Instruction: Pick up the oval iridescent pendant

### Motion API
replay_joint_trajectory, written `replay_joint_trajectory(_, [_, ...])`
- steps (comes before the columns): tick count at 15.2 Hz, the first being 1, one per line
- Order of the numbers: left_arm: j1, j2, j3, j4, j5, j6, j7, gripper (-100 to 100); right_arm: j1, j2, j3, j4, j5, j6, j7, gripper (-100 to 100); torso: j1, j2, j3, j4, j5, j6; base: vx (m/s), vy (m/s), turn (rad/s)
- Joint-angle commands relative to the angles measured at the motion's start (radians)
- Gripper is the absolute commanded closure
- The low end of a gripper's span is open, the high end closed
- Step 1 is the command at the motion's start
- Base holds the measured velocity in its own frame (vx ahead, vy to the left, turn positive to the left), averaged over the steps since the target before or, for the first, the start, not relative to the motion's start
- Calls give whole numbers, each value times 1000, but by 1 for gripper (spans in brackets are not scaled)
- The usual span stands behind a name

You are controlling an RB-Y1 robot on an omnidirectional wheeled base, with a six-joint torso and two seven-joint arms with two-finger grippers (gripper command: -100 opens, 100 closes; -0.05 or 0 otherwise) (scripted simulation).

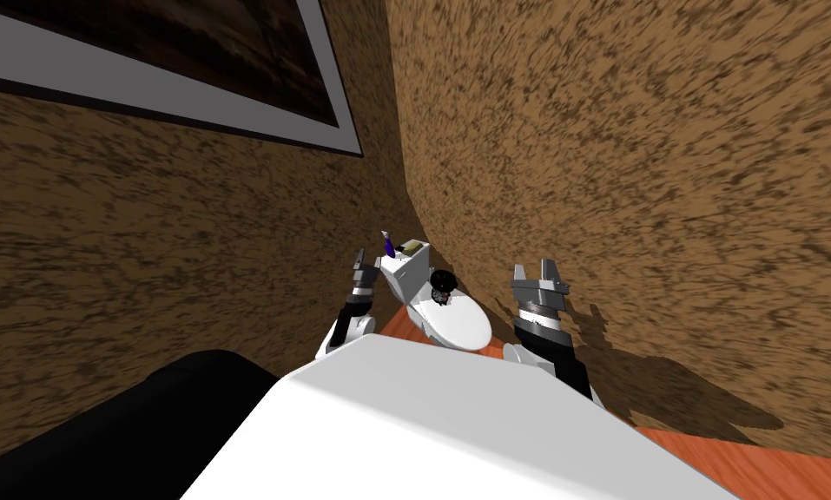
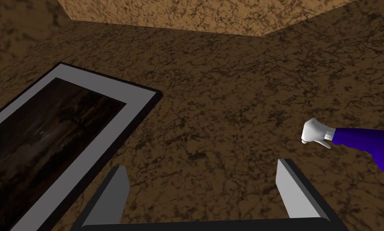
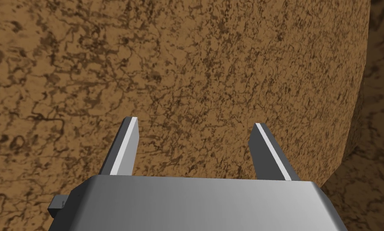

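Where end effectors (image 1: 359, 257) (image 1: 541, 274) flank, toilet (image 1: 457, 323) stands.

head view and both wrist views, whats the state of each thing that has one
left gripper: open, empty
right gripper: open, empty
toilet: lid down
small dark object: resting on the toilet lid near the tank, not gripped; likely the pendant
purple and white spray bottle: standing on the tank

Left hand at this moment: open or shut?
Open. In its wrist view the left hand has its two fingers standing wide apart, with nothing held between them.
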Motion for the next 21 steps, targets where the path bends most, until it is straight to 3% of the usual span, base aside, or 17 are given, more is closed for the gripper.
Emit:
replay_joint_trajectory(1, [-36, 23, 7, 43, 34, 34, 38, -100, 0, 0, 0, 0, 0, 0, 0, 0, 0, 0, 0, 0, 0, 0, -12, -60, -43])
replay_joint_trajectory(3, [-57, 34, 10, 67, 52, 49, 56, -100, 0, 0, 0, 0, 0, 0, 0, 0, -2, 0, 0, 0, -1, 0, -13, -66, -23])
replay_joint_trajectory(5, [-104, 61, 17, 119, 94, 86, 98, -100, 0, 0, 0, 0, 0, 0, 0, 0, -2, 0, 0, 0, -1, 0, -10, -53, -26])
replay_joint_trajectory(8, [-131, 77, 21, 158, 117, 107, 122, -100, 0, 0, 0, 0, 0, 0, 0, 0, -2, 0, 0, 0, -1, 0, -10, -53, -19])
replay_joint_trajectory(10, [-190, 110, 30, 220, 168, 152, 174, -100, 0, 0, 0, 0, 0, 0, 0, 0, -2, 0, 0, 0, -1, 0, -11, -56, -32])
replay_joint_trajectory(11, [-190, 110, 30, 230, 168, 152, 174, -100, 0, 0, 0, 0, 0, 0, 0, 0, -2, 0, 0, 0, -1, 0, -15, -65, -29])
replay_joint_trajectory(14, [-254, 146, 39, 306, 223, 201, 230, -100, 0, 0, 0, 0, 0, 0, 0, 0, -3, 0, 0, 0, -1, 0, -8, -59, -23])
replay_joint_trajectory(15, [-254, 146, 39, 311, 223, 201, 230, -100, 0, 0, 0, 0, 0, 0, 0, 0, -2, 0, 0, 0, -1, 0, -7, -45, -21])
replay_joint_trajectory(16, [-288, 165, 44, 344, 252, 227, 259, -100, 0, 0, 0, 0, 0, 0, 0, 0, -2, 0, 0, 0, -1, 0, -13, -52, -30])
replay_joint_trajectory(17, [-288, 165, 44, 354, 252, 227, 259, -100, 0, 0, 0, 0, 0, 0, 0, 0, -2, 0, 0, 0, -1, 0, -15, -55, -28])
replay_joint_trajectory(18, [-323, 184, 49, 382, 281, 254, 289, -100, 0, 0, 0, 0, 0, 0, 0, 0, -2, 0, 0, 0, -1, 0, -13, -59, -26])
replay_joint_trajectory(19, [-323, 184, 49, 399, 281, 254, 289, -100, 0, 0, 0, 0, 0, 0, 0, 0, -2, 0, 0, 0, -1, 0, -7, -59, -23])
replay_joint_trajectory(20, [-358, 203, 54, 430, 311, 282, 320, -100, 0, 0, 0, 0, 0, 0, 0, 0, -2, 0, 0, 0, -1, 0, -7, -61, -29])
replay_joint_trajectory(21, [-358, 203, 54, 447, 311, 282, 320, -100, 0, 0, 0, 0, 0, 0, 0, 0, -2, 0, 0, 0, -1, 0, -6, -53, -26])
